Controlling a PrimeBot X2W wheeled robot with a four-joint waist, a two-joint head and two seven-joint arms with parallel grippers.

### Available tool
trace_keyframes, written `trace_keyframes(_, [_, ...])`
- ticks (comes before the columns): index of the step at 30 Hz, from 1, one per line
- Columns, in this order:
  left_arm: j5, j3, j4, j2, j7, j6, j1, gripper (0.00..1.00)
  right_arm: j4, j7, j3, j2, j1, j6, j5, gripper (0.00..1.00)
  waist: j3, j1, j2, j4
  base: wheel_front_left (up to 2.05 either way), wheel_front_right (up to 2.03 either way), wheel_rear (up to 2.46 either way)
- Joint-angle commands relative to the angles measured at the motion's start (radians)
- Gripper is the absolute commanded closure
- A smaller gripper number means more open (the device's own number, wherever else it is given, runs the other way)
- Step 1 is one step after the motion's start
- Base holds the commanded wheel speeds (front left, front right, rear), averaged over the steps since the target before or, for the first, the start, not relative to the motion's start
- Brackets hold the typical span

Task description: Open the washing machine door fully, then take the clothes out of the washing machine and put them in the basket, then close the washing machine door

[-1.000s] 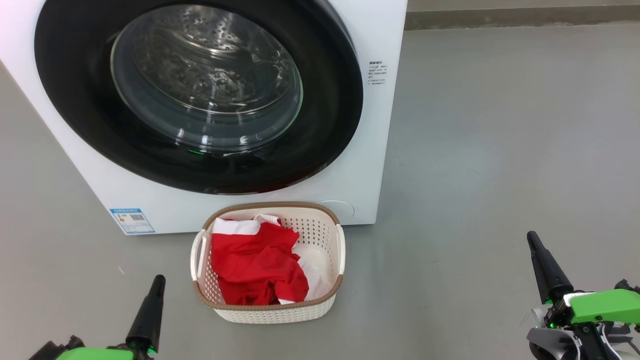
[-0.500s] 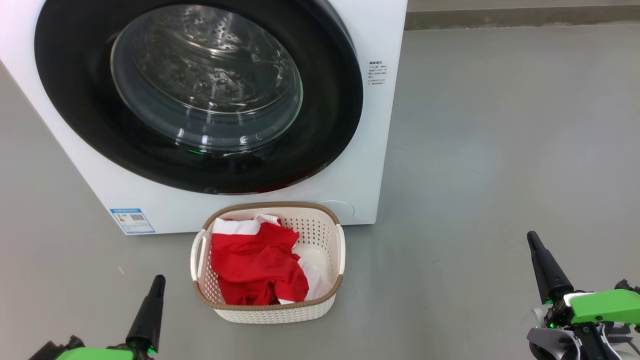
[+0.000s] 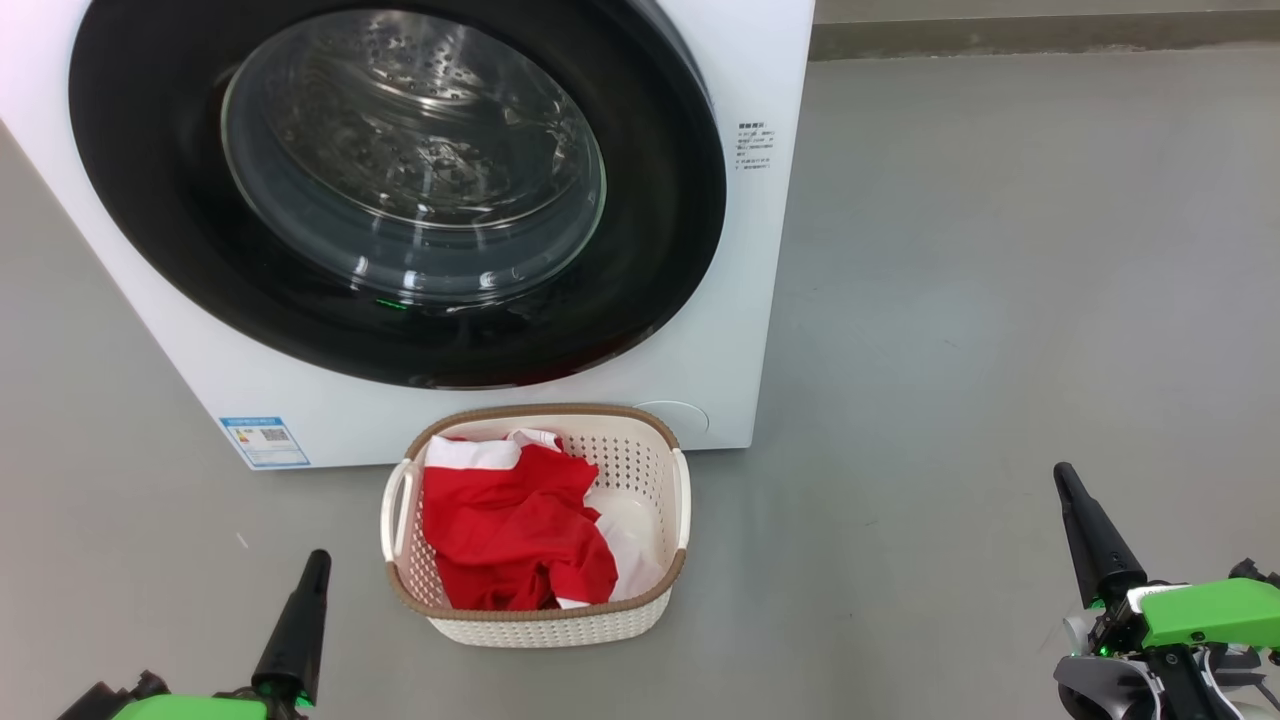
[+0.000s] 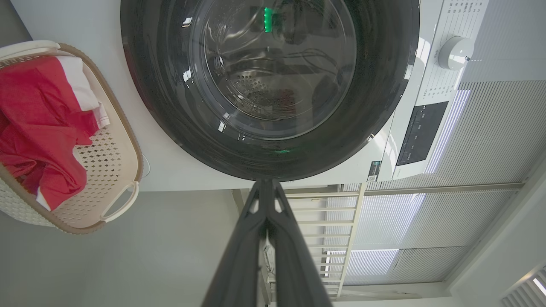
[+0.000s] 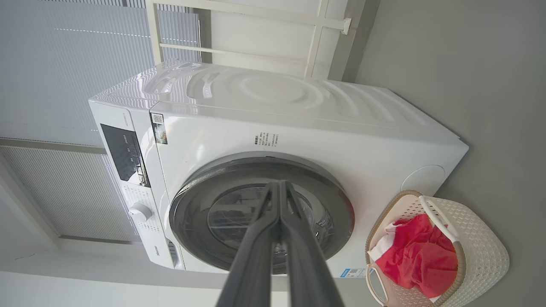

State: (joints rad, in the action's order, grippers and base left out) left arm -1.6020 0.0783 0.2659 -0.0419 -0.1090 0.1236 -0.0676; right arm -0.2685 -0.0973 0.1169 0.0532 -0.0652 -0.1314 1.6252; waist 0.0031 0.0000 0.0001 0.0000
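Left tool (image 3: pixel 316 560) at 7 o'clock, right tool (image 3: pixel 1063 472) at 4, both closed, empty; clothes (image 3: pixel 510 540) in basket (image 3: pixel 540 625): soft, light, likely best pinched at a fold.

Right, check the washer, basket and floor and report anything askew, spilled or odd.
Nothing stands out. The washing machine door sits shut, the basket stands upright on the floor just in front of it, and the clothes lie inside the basket, none hanging over its rim or dropped on the floor.
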Motion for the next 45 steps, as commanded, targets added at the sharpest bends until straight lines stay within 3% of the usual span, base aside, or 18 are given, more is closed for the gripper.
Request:
trace_keyframes(1, [-0.007, 0.036, -0.021, -0.008, -0.004, 0.007, -0.040, 1.00, 0.024, -0.006, -0.016, 0.006, -0.041, 0.001, -0.006, 1.00, 0.000, 0.0000, -0.0001, 0.000, 0.00, 0.00, 0.00])
trace_keyframes(45, [-0.007, 0.035, -0.021, -0.008, -0.004, 0.007, -0.040, 1.00, 0.024, -0.011, -0.009, 0.002, -0.042, 0.001, -0.011, 1.00, 0.000, 0.0000, -0.0001, 0.000, 0.00, 0.00, 0.00])
